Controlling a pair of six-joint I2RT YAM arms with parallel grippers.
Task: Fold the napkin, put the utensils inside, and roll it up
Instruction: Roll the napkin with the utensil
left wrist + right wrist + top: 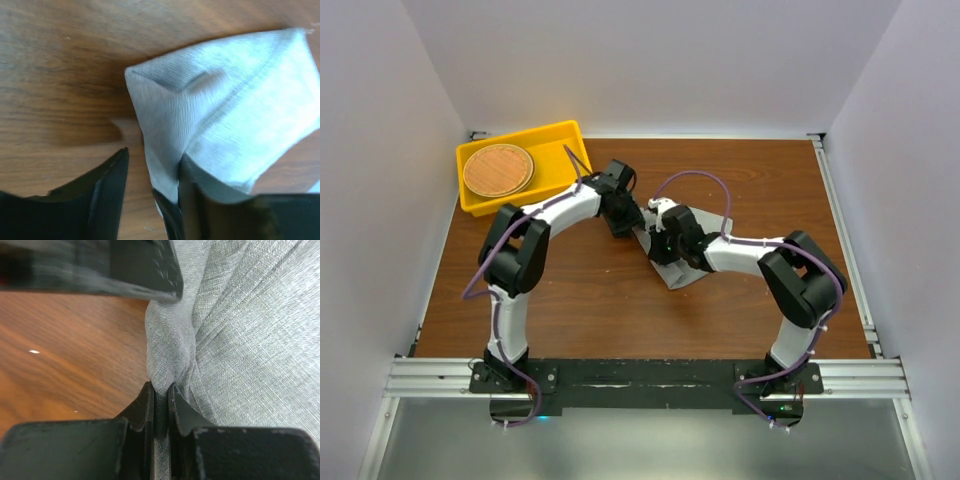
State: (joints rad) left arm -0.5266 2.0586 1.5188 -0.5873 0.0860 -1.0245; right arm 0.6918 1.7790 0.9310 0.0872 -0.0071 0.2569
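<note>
The grey napkin lies bunched on the brown table at the middle, mostly under the two grippers. My right gripper is shut on a pinched fold of the napkin, with the cloth squeezed between its fingertips. My left gripper is open just to the left of it. In the left wrist view a corner of the napkin hangs between the jaws against the right finger, with a gap to the left finger. No utensils show in any view.
A yellow tray sits at the far left corner and holds a round brown woven disc. White walls stand on three sides. A black part of the other arm fills the top of the right wrist view.
</note>
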